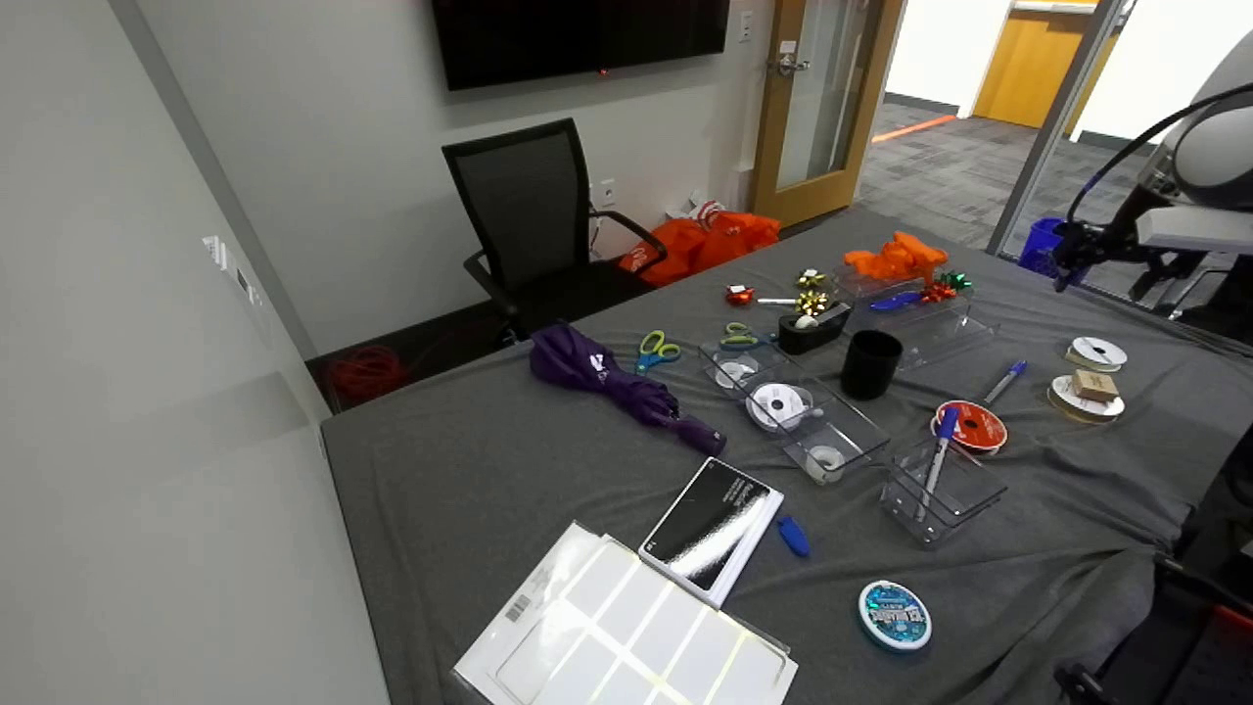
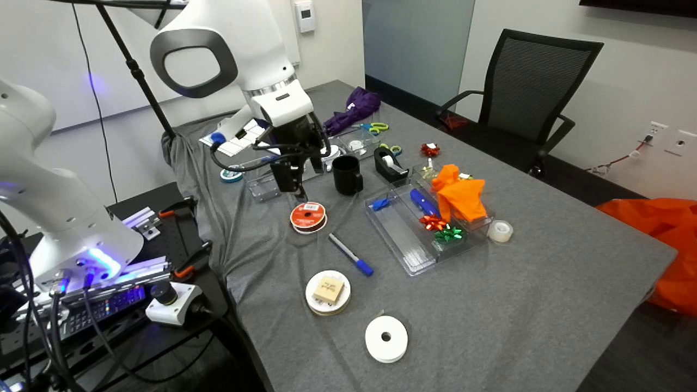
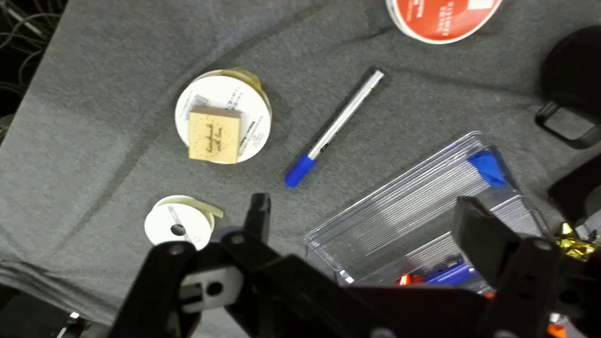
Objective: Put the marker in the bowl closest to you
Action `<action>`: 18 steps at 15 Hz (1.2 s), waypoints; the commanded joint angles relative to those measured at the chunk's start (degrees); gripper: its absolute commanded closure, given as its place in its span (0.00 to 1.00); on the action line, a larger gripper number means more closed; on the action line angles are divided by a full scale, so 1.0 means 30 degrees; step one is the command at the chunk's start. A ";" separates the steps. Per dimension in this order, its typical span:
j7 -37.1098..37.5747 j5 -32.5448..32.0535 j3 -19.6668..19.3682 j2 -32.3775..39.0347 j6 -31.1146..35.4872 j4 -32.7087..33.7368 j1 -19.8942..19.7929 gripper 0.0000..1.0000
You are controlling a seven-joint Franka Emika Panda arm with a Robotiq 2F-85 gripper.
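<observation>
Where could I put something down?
Bare gray cloth lies between the purple umbrella and the label sheets, and more between the plain white ribbon spool and the tape roll. It's crowded around the black mug, tape dispenser and clear trays.

The wrist view crops the hand [image 3: 365,209] and black cup [image 3: 574,70].

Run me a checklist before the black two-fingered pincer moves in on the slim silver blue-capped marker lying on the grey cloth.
Black two-fingered pincer open and unloaded: ok; it stands wide, holding nothing.
Slim silver blue-capped marker free to grasp: ok; flat on the grey cloth, touching nothing else.
Pincer lined up: not ok; in the wrist view that marker lies outside the pincer's opening.
Only one marker present: not ok; another blue-capped marker leans in a clear plastic box.
Bowl identified: cannot tell; the round red-topped disc looks more like a ribbon spool.
</observation>
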 commanded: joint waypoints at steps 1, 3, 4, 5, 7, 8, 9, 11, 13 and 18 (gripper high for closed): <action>-0.2999 0.5410 -0.0276 0.1559 -0.0631 0.1270 0.0496 0.00; -0.3094 0.7009 -0.0248 0.2841 -0.1494 0.2553 0.0389 0.00; -0.2848 0.7346 -0.0233 0.3435 -0.1809 0.3125 0.0317 0.00; -0.2085 0.7222 -0.0250 0.4266 -0.1972 0.3871 0.0297 0.00; -0.0851 0.6926 -0.0339 0.5825 -0.2240 0.5238 0.0326 0.00; -0.0289 0.6785 -0.0398 0.6475 -0.2357 0.5848 0.0353 0.00; 0.0280 0.6694 -0.0457 0.7307 -0.2304 0.6438 0.0388 0.00; 0.0786 0.6836 -0.0485 0.8682 -0.2051 0.7359 0.0306 0.00; 0.0828 0.6994 -0.0457 0.9989 -0.1448 0.7979 0.0141 0.00; 0.0945 0.7004 -0.0572 1.2452 -0.0176 0.8789 -0.0029 0.00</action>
